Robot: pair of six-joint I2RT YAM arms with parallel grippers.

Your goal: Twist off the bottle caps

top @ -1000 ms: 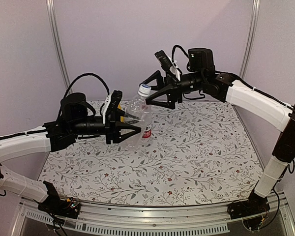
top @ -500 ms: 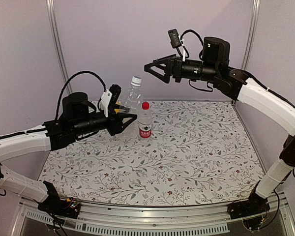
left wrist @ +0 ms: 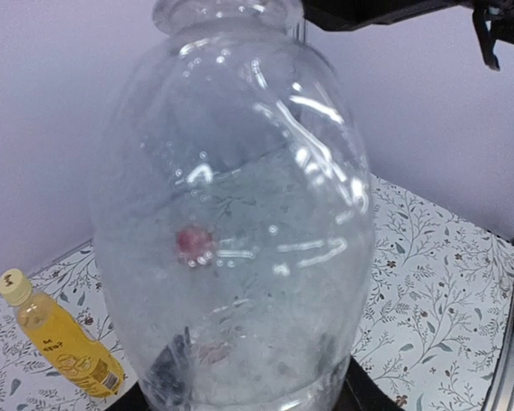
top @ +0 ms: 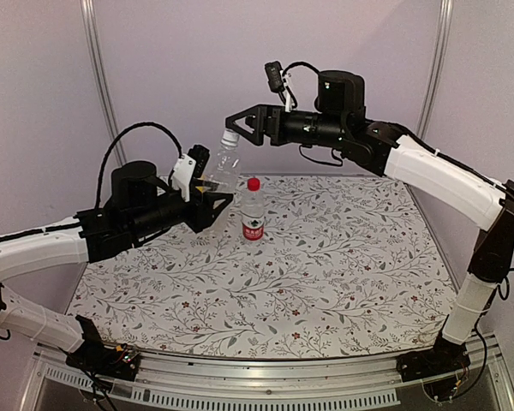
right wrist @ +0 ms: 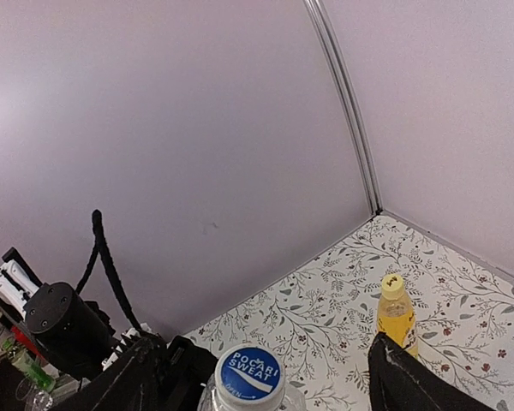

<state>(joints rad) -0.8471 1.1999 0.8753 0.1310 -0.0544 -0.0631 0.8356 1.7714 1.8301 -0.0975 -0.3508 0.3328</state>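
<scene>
Left gripper (top: 212, 204) clamps the clear bottle (top: 223, 167) off the surface (top: 343, 257), neck tilted toward 1 o'clock. Beyond, the right gripper (top: 237, 128) straddles its blue-white cap (right wrist: 249, 374), spread wide. Centre it, close squarely, twist while the bottle is braced.

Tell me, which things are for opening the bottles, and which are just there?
For the job:
clear bottle, held by the left gripper, with its blue-white cap near the open right gripper
red-label bottle and red cap
yellow bottle and yellow cap

Just there:
flowery table cover
metal wall posts
black cable
</scene>
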